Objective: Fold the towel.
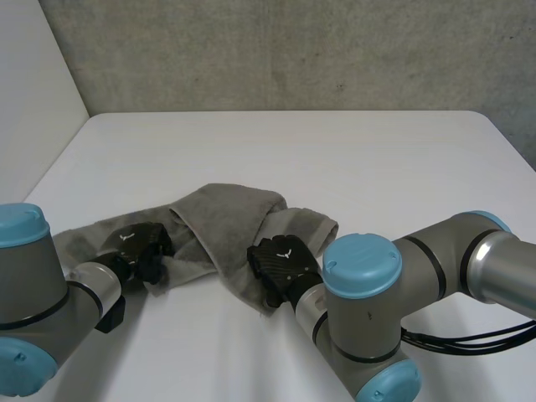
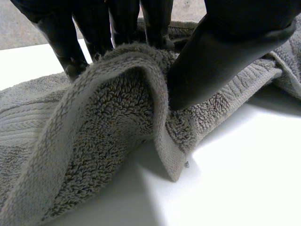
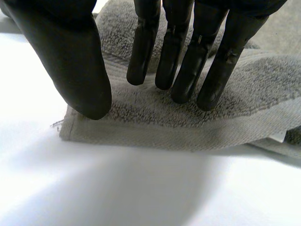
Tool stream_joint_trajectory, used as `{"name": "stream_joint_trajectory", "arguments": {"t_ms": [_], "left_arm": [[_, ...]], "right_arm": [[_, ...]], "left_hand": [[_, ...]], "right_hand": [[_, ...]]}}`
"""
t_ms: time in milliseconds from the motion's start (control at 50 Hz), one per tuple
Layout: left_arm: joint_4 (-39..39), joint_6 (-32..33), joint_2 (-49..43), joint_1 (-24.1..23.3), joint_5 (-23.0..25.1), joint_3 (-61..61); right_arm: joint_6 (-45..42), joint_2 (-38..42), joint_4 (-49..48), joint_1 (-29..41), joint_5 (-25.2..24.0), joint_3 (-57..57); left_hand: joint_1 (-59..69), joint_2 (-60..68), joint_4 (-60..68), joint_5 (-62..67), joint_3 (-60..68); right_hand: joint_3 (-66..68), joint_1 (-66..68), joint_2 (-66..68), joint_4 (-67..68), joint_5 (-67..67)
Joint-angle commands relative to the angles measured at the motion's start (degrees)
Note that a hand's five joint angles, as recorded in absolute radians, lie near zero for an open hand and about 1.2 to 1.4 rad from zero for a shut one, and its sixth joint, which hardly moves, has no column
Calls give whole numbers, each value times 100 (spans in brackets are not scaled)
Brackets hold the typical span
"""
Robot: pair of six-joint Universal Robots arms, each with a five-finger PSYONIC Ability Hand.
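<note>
Here the left hand [image 2: 225, 47] pinches a towel [image 2: 108, 127] fold; the right hand [image 3: 75, 61] lies straight-fingered at its corner.

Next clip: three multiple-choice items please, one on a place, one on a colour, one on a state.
1. Where is the right hand? A: off the towel. B: at a corner of the towel. C: at the towel's middle.
2. The towel's colour? A: blue. B: white. C: grey.
3. The left hand? A: pinches a raised fold. B: lies flat. C: curled, empty.
Key: B, its thumb lies by the corner; C, grey against the white table; A, thumb and fingers clamp the fold.
</note>
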Motion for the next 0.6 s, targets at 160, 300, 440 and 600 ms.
{"name": "stream_joint_trajectory", "arguments": {"t_ms": [160, 300, 440, 600], "left_arm": [[0, 1, 0, 0, 0, 1], [0, 1, 0, 0, 0, 1], [0, 1, 0, 0, 0, -8], [0, 1, 0, 0, 0, -8]], "right_arm": [[-18, 28, -1, 5, 0, -13], [-149, 107, -1, 5, 0, -31], [-159, 151, 8, 5, 0, -39], [-167, 186, 17, 5, 0, -57]], "left_hand": [[490, 512, 195, 459, 437], [490, 512, 195, 459, 437], [490, 512, 195, 459, 437], [490, 512, 195, 459, 437]], "right_hand": [[-704, -689, -788, -755, -633], [-1241, -1225, -1325, -1291, -1170], [-1495, -1479, -1579, -1545, -1424], [-1461, -1446, -1545, -1512, -1390]]}}
